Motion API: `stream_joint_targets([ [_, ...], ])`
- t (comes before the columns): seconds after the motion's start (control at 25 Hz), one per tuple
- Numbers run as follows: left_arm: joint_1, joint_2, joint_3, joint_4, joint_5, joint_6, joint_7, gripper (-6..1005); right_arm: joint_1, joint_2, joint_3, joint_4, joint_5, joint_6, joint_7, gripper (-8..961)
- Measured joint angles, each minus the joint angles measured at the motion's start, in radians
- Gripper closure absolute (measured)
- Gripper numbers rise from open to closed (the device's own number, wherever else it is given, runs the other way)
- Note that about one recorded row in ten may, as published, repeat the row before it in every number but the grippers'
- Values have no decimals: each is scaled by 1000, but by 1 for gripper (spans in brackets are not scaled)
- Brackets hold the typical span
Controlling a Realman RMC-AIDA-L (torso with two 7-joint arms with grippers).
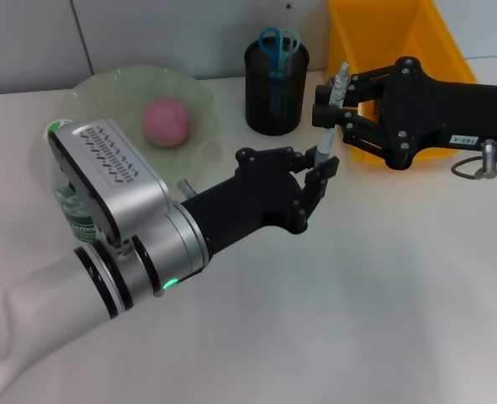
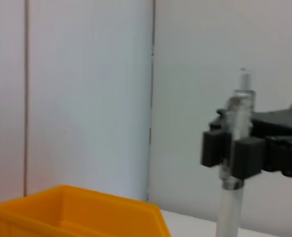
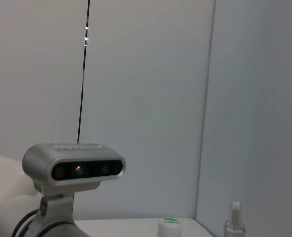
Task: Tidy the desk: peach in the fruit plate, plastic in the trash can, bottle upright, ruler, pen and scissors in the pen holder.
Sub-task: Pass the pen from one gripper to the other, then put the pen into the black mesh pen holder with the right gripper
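A clear pen stands nearly upright above the desk middle. My right gripper is shut on its upper part; the left wrist view shows its pads clamped on the pen. My left gripper is closed on the pen's lower end. The black mesh pen holder holds blue scissors. The pink peach lies in the green fruit plate. The green-capped bottle stands upright, mostly hidden behind my left arm. I see no ruler and no plastic.
The yellow trash bin stands at the back right, behind my right arm, and shows in the left wrist view. The right wrist view shows my left wrist camera, the bottle cap and the pen's tip.
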Motion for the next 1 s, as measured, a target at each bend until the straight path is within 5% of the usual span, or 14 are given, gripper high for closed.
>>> stream_joint_targets([
  [0.36,3,3,-21,-3,3,2,-59,739,-3,1,4,0,0,7,-3,814],
  [0.76,11,4,-16,-6,5,4,-59,298,-3,9,28,0,42,52,8,814],
  [1.0,48,8,-20,-13,6,44,-55,227,44,-2,11,-13,95,276,177,809],
])
